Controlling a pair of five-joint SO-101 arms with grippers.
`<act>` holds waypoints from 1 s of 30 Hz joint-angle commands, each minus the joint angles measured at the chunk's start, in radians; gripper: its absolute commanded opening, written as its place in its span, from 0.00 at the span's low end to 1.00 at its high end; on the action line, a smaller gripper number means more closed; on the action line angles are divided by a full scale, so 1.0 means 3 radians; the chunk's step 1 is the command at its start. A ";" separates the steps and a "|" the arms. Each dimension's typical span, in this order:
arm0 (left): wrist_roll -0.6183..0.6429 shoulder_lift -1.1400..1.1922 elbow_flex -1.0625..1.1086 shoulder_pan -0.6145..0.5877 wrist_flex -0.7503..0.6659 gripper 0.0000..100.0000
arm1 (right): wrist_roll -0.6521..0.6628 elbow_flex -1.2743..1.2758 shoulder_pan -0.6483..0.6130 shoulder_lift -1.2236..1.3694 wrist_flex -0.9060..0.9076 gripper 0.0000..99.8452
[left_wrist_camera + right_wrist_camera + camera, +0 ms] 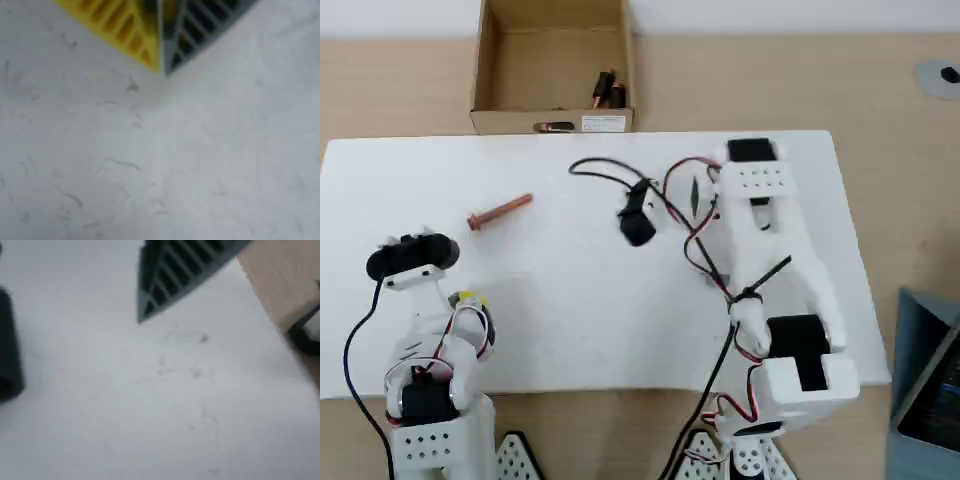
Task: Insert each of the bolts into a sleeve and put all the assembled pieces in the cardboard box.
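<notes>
Left end effector sits closed, empty; copper bolt ahead of it looks light, rigid, slick, so grip mid-shank.

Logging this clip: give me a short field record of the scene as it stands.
bolt: loose on the white mat, no sleeve on it
cardboard box: beyond the mat, some pieces inside
left hand: shut, empty, close over the mat
right hand: over the mat, a dark cylinder lying nearby
</notes>
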 commanded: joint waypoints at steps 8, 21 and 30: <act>0.0005 -0.0023 -0.0015 -0.0036 -0.0056 0.00 | 0.0031 0.0427 -0.0038 0.0023 -0.0604 0.22; 0.0005 -0.0023 -0.0015 -0.0041 -0.0056 0.00 | 0.0031 0.0719 -0.0013 0.0417 -0.0967 0.09; 0.0005 -0.0023 -0.0015 -0.0041 -0.0056 0.00 | 0.0026 0.0647 -0.0008 0.0560 -0.1008 0.01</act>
